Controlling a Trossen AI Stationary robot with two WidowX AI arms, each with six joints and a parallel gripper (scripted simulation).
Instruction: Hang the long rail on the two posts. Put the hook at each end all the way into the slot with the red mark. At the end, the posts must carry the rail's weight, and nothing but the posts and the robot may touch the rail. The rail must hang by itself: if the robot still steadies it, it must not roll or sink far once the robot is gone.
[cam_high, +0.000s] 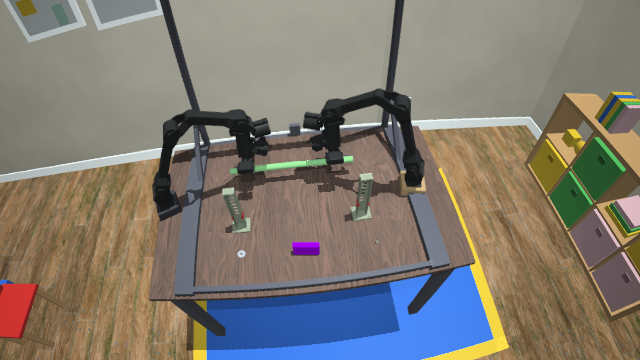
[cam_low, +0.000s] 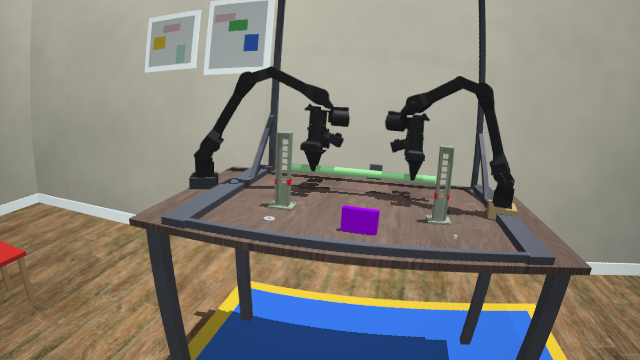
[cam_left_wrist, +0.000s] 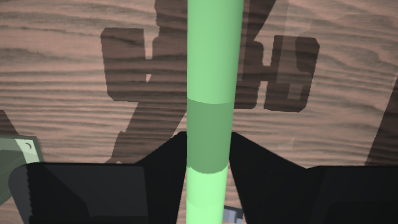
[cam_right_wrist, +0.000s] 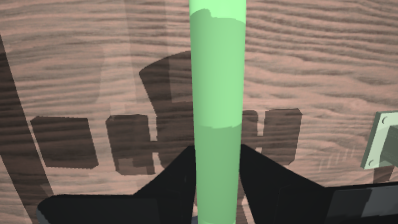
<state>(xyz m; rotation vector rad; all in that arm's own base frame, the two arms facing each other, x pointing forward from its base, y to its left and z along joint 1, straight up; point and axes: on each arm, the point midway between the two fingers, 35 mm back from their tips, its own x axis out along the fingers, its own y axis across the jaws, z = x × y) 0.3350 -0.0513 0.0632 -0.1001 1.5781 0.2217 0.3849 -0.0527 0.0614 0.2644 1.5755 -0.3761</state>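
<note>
Above the bench (cam_high: 280, 225) (cam_low: 235, 200), in the top view, my left claw (cam_high: 334, 159) (cam_low: 412, 178) (cam_left_wrist: 207, 138) and right claw (cam_high: 245, 167) (cam_low: 313, 169) (cam_right_wrist: 216, 151) grip the green rail (cam_high: 287, 164) (cam_low: 355, 173) (cam_left_wrist: 212, 60) (cam_right_wrist: 218, 75). The exterior view shows it behind both posts, the right-arm-side post (cam_high: 234, 207) (cam_low: 283, 172) and left-arm-side post (cam_high: 364, 192) (cam_low: 443, 187), unhung. My left wrist view shows fingers on either side of it; my right wrist view does too.

We can read no text, label, brand, number or sign anywhere on the work table (cam_high: 280, 270) (cam_low: 300, 248) or around it. The two framed pictures (cam_high: 82, 22) (cam_low: 198, 40) on the wall show us only plain coloured patches, and the purple block (cam_high: 306, 248) (cam_low: 360, 220) shows us unmarked faces, without lettering.
</note>
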